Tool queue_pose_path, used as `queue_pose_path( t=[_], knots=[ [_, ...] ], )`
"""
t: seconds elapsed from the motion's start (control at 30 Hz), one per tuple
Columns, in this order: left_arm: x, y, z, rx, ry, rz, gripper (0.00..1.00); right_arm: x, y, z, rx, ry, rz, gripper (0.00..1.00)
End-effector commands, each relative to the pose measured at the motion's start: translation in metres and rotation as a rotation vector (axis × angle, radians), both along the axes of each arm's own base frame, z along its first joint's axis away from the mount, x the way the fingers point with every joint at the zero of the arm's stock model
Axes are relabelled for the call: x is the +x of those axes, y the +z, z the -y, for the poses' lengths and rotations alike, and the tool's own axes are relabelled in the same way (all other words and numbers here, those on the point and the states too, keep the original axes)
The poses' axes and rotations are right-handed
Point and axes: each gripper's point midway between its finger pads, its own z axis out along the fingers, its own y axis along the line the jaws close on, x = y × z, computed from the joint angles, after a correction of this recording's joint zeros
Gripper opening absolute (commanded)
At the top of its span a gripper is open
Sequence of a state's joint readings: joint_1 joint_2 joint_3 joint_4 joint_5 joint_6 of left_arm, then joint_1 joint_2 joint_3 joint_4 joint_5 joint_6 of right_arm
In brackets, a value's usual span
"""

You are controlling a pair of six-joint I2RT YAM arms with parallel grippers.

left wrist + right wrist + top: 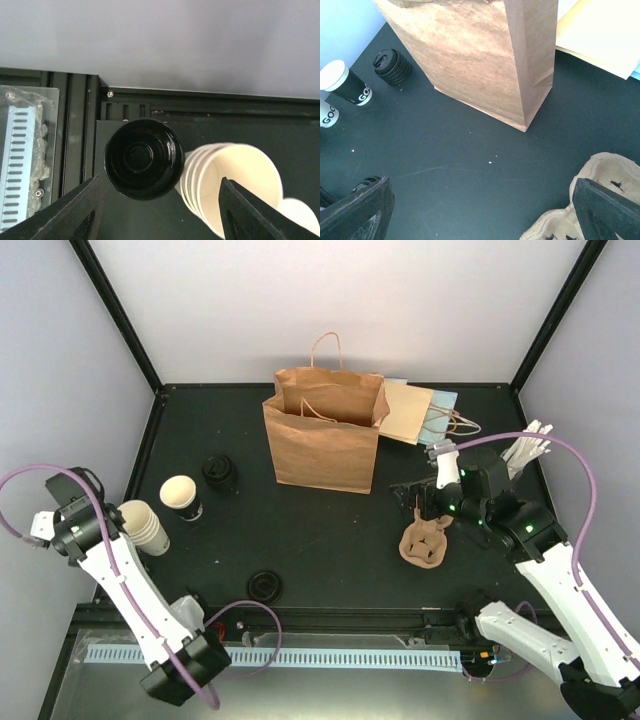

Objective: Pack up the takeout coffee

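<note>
The small cream paper cup with a black sleeve (182, 497) stood upright on the left side of the black table (330, 560). A stack of white cups without sleeves peeked in just beside it. Neither was in the tall brown paper bag (325, 435). The bag stood at the back with its mouth open, probably so cups could go in from above.

The left gripper (160, 200) hung over a stack of plain cream paper cups (235, 187) and an open black cup, which lay just beside each other. Its fingers (80, 210) were apart and gripped nothing. One finger covered part of the stack, so it looked lined up for the black cup, not for the stack.

The right gripper (480, 205) had its fingers spread wide with nothing between them. It was near the brown bumpy pulp cup carrier (424, 542), and I think it was there to pick the carrier up. The packing looked hardly begun.
</note>
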State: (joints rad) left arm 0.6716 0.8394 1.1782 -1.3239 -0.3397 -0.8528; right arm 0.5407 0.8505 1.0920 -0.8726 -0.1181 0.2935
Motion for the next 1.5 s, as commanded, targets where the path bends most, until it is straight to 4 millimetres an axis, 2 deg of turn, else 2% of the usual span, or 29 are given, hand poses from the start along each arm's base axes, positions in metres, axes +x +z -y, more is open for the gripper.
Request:
queue_pose_path(
  t=[0.0,0.07,0.13,0.2,0.37,0.5,0.63,0.8,0.93,1.1,1.47],
  knots=[
    [0.005,-0.011,-0.01,-0.065,0.068,0.075,0.67,-0.006,-0.008,0.009,-0.022,-0.022,-0.015,1.0],
    [0.006,-0.019,-0.01,-0.097,0.1,0.102,0.71,-0.007,-0.013,0.013,-0.032,-0.043,-0.031,1.0],
    [0.009,-0.025,-0.01,-0.122,0.116,0.129,0.81,-0.01,-0.017,0.017,-0.033,-0.057,-0.037,1.0],
    [0.011,-0.03,-0.008,-0.147,0.128,0.139,0.86,-0.014,-0.018,0.02,-0.029,-0.066,-0.037,1.0],
    [0.008,-0.036,-0.01,-0.166,0.157,0.115,0.93,-0.019,-0.019,0.029,-0.034,-0.094,-0.028,1.0],
    [0.0,-0.042,-0.017,-0.181,0.185,0.071,0.93,-0.016,-0.022,0.024,-0.031,-0.084,-0.048,1.0],
    [-0.007,-0.045,-0.024,-0.198,0.21,0.034,0.88,-0.012,-0.025,0.021,-0.041,-0.079,-0.065,1.0],
    [-0.003,-0.056,-0.023,-0.217,0.203,0.051,0.79,-0.008,-0.023,0.016,-0.031,-0.061,-0.045,1.0],
    [-0.002,-0.063,-0.026,-0.21,0.219,0.059,0.67,-0.005,-0.021,0.014,-0.043,-0.058,-0.049,1.0],
    [0.0,-0.063,-0.036,-0.191,0.242,0.057,0.58,-0.007,-0.018,0.015,-0.04,-0.053,-0.041,1.0],
    [0.018,-0.081,-0.048,-0.238,0.221,0.053,0.55,-0.003,-0.01,0.011,-0.029,-0.042,-0.028,1.0]
  ],
)
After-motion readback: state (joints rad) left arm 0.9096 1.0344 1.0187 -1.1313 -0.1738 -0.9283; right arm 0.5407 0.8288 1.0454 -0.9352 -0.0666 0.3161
